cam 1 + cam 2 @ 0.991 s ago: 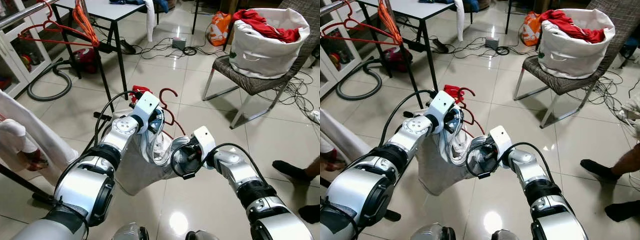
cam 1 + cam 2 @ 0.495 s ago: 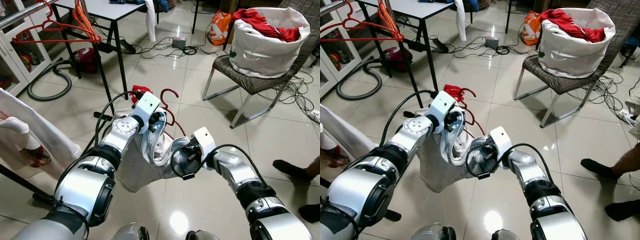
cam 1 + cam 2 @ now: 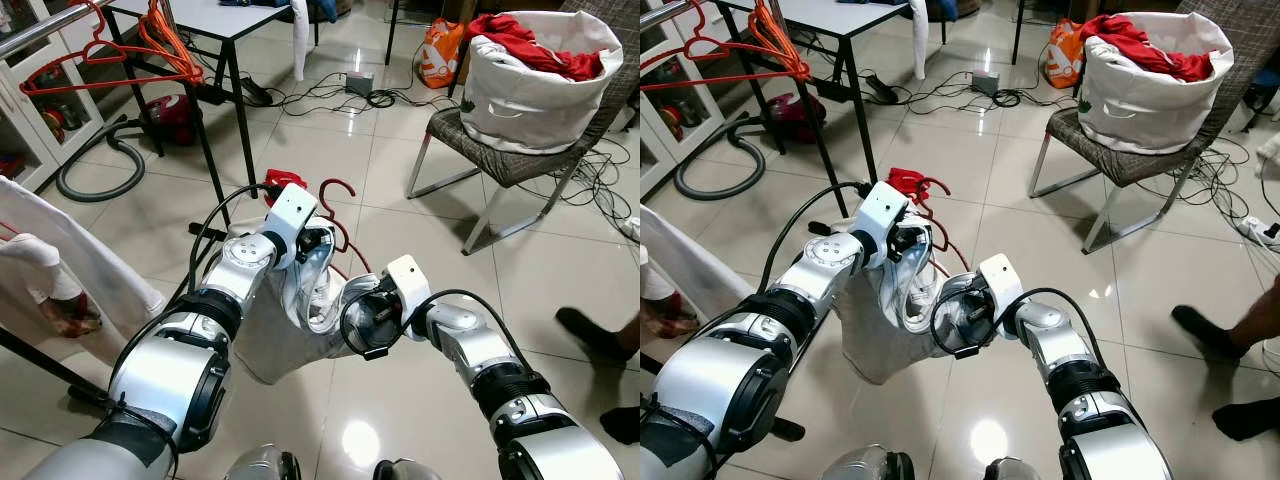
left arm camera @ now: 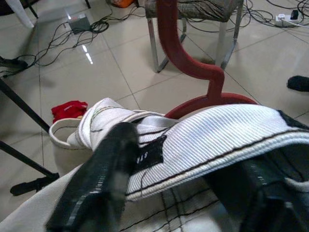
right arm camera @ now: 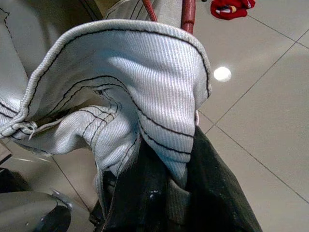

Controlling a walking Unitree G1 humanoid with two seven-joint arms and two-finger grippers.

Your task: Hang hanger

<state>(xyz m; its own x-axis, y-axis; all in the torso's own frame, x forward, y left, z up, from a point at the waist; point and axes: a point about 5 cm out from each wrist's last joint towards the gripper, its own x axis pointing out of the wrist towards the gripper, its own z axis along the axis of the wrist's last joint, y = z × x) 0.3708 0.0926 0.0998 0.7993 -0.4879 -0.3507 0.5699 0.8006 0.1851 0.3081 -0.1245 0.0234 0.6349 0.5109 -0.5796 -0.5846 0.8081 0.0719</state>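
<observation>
Only the right gripper is clamped on the waistband of white trousers (image 3: 280, 330), held up over the tiled floor (image 3: 420, 240). The left gripper (image 4: 183, 193) is open at one side and the right gripper (image 5: 166, 193) pinches the other. The red hanger (image 4: 188, 63) sits inside the waistband, its hook poking out just past the left gripper.

The dark red plastic hanger (image 4: 193, 67) shows just its hook and neck; its shoulders lie buried under the ribbed white garment with black stitching (image 5: 145, 92). That cloth also covers the right gripper's black fingertips (image 5: 212, 193). The picture's edge crops a person's dark-socked foot (image 3: 590, 330).
</observation>
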